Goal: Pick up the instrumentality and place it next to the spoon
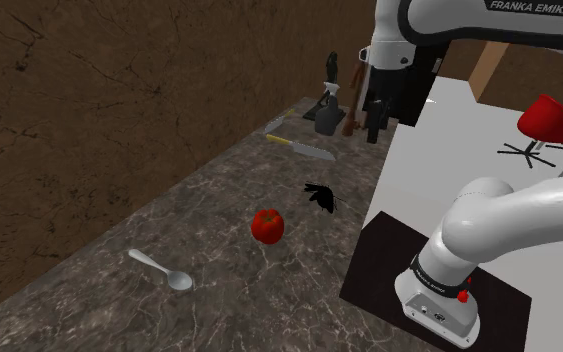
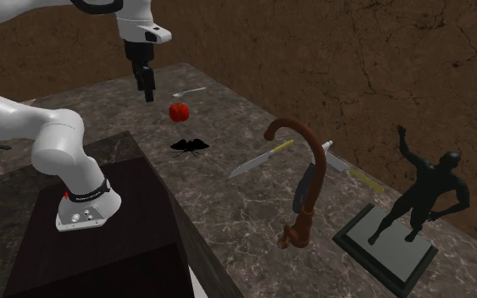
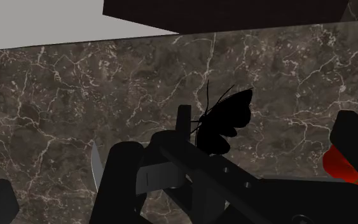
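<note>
Pincer (image 2: 148, 93) high above desk (image 1: 219, 300); spread or pressed, can't tell. Black butterfly-shaped thing (image 1: 319, 196), likely your target, flat on desk below pincer, outward from stand (image 1: 389, 262). Spoon (image 1: 159, 268) beyond red fruit (image 1: 267, 226).

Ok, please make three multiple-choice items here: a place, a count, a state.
1. Where is the red round fruit?
A. between the grey spoon and the black butterfly-shaped object
B. on the dark box
C. beside the statue
2. How many knives lie on the marble counter?
A. one
B. two
C. four
3. The butterfly-shaped object is
A. lifted in the air
B. resting on the counter
C. leaning on the wall
Answers: 1 A, those three form a row; 2 B, one knife, another nearer the wall; 3 B, the black gripper hangs apart from it.
</note>
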Tool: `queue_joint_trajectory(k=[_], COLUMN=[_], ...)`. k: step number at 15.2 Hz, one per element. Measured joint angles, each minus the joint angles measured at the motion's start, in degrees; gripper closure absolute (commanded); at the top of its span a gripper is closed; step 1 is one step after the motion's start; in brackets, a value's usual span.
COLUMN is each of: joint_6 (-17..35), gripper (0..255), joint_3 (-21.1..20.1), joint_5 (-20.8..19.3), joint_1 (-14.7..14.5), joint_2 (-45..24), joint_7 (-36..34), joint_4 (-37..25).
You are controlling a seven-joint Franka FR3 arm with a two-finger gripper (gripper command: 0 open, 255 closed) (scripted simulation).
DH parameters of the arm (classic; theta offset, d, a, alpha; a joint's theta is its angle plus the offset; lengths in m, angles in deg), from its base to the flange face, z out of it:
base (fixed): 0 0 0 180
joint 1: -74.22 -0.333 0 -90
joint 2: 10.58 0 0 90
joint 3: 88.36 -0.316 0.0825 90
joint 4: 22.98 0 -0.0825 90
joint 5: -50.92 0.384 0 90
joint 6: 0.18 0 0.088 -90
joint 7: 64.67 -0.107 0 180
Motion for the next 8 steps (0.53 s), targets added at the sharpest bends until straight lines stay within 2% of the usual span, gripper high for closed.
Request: queue_joint_trajectory(k=[2,8], joint_6=[0.9,9.4], gripper=[0,0], joint_3=[0.3,3.1], joint_5=[-0.2,-2.3], joint_1=[0.1,1.2], joint_2=[-0.8,-10.1], joint_7=[0.3,3.9], joint_4=[0.1,-0.8])
